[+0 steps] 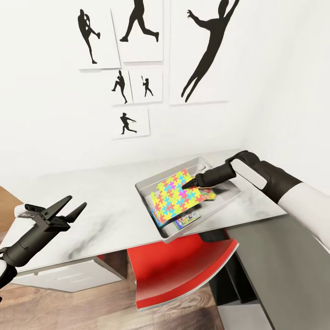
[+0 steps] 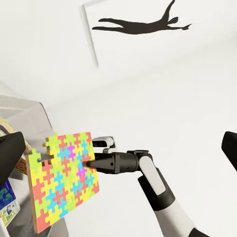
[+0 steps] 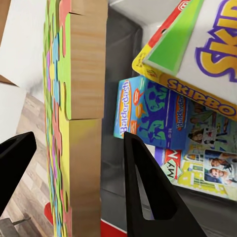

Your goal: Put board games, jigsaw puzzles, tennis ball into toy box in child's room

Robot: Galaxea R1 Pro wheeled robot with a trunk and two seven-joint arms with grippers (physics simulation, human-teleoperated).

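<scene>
A red chair [image 1: 183, 270] sits tucked under the counter [image 1: 105, 211] below the grey toy box [image 1: 220, 201]. The right tool [image 1: 187, 185] grips a thin jigsaw puzzle [image 1: 176, 198] over the box; its wrist view reveals the wooden edge and printed board games [image 3: 168, 118] inside. The left tool [image 1: 68, 208] hangs spread wide, empty.

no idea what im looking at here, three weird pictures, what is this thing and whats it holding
It is a simulated two-armed robot. The big picture looks down from its head; the other two come from cameras near each pincer. On the table sits a grey toy box holding board games, above a red chair. The right pincer has its fingers either side of a colourful jigsaw puzzle over the box; whether it grips it, I cannot tell. The left pincer is open and holds nothing.
</scene>
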